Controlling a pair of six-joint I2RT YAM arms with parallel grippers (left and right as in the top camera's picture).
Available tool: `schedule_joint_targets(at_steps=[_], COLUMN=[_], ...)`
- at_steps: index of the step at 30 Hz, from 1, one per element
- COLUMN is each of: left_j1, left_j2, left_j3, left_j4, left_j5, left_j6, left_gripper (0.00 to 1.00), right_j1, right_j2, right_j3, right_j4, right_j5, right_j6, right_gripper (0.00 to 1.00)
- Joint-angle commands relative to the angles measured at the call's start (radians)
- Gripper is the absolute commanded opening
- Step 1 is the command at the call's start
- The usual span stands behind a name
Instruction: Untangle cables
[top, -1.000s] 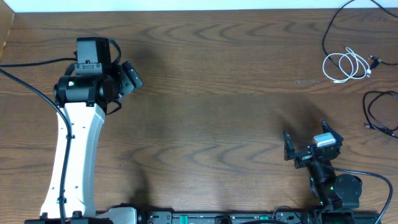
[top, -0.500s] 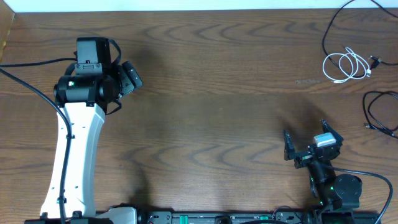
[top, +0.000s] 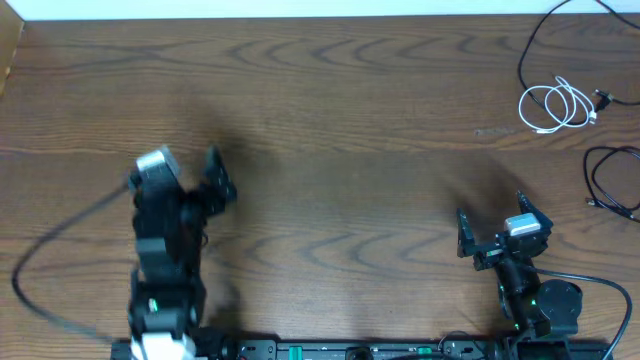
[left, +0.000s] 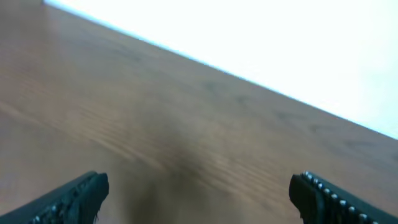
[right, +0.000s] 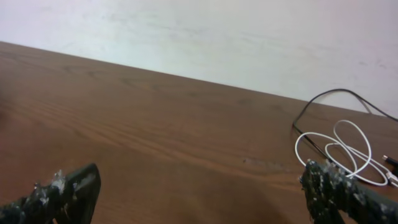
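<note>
Down near the front edge of the brown wood-grain table (top: 330, 120), both arms sit low, one at each side. The left arm (top: 160, 250) looks smeared in the overhead view. Its wrist camera shows the left gripper (left: 199, 190) with its two dark fingers spread wide and only bare, blurred tabletop between them. The right gripper (right: 199, 180) is likewise spread wide, its worn black fingertips at the two lower corners of its own view, pinching nothing.

The thin white cable (top: 556, 104) lies in a small loose coil on the table at the far right, well apart from both grippers and beyond the right one. The thin black cable (top: 590, 170) lies looped at the right edge of the table, nearer than the white coil, partly cut off by the overhead frame. The two coils lie apart, not touching.

A further slim black cord (top: 524, 62) curves down from the far right corner to just beside the white coil. Whether it touches the coil I cannot tell.
</note>
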Motion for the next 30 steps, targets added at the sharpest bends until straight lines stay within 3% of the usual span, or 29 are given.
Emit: schedule_joint_targets(at_steps=[1,10,21,30], left_j1=[-0.002,-0.019,-0.021,-0.022], left_j2=[-0.211,-0.504,-0.649,-0.61], left_j3=[-0.174,-0.391,-0.431,-0.431], left_j4=[0.055,0.045,-0.064,-0.065], left_j5=[0.01,0.011,0.012,0.011], left_j6=[0.179,0.348,0.351,0.351], left_gripper=[0.98,0.98,0.98,0.98], right_j1=[0.007,0.007,0.007,0.007], right_j2=[-0.006,-0.006,-0.006,-0.006], right_j3=[-0.003,-0.003,-0.003,-0.003], right_j4=[-0.005,-0.005,-0.005,-0.005], right_j5=[0.007,0.007,0.007,0.007], right_j6=[0.005,0.005,0.005,0.005], right_gripper=[0.99,0.99,0.99,0.99])
